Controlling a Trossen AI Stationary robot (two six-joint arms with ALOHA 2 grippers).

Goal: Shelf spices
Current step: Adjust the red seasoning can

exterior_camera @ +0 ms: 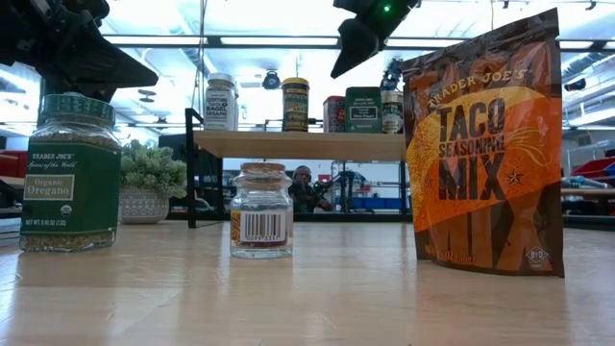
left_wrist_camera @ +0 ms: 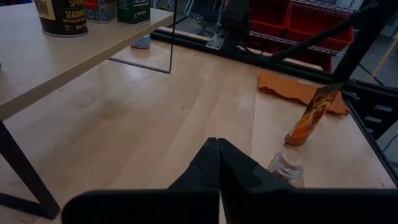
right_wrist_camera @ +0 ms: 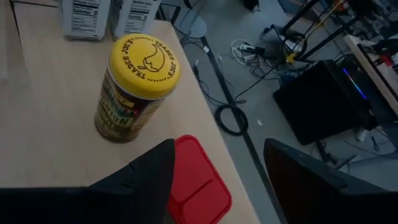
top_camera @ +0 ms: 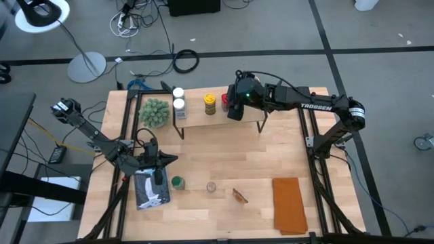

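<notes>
Nearest the table's front edge lie an orange folded cloth (top_camera: 289, 204) and the orange Taco Seasoning Mix pouch (top_camera: 239, 196), which stands upright in the low view (exterior_camera: 485, 144). Just beside it towards the left are a small clear glass jar with a cork-coloured lid (exterior_camera: 261, 210) and a green-lidded glass jar of oregano (exterior_camera: 70, 173), both on the light wooden tabletop (top_camera: 224, 156).

The left gripper (top_camera: 159, 163) hangs over the table's left side, above a grey printed card (top_camera: 150, 189) and just beside the oregano jar; its two dark fingers (left_wrist_camera: 214, 168) are pressed together with nothing between them. The small clear jar shows just past its fingertips in the left wrist view.

Farther back stands the low shelf with a pale wood plank top and thin black wire legs (top_camera: 224, 116). On it, from the left: two white-lidded jars (top_camera: 179, 99), a yellow-lidded Trader Joe's jar with a dark label (right_wrist_camera: 135, 87), a flat red tin (right_wrist_camera: 198, 186), then a dark green box (exterior_camera: 363, 109). A fuzzy green plant ball (top_camera: 154, 112) sits beside the shelf's left end.

The right gripper (top_camera: 235, 108) hovers over the shelf's right part, its fingers spread wide and empty, the red tin directly beneath the gap and the yellow-lidded jar just beyond it.
</notes>
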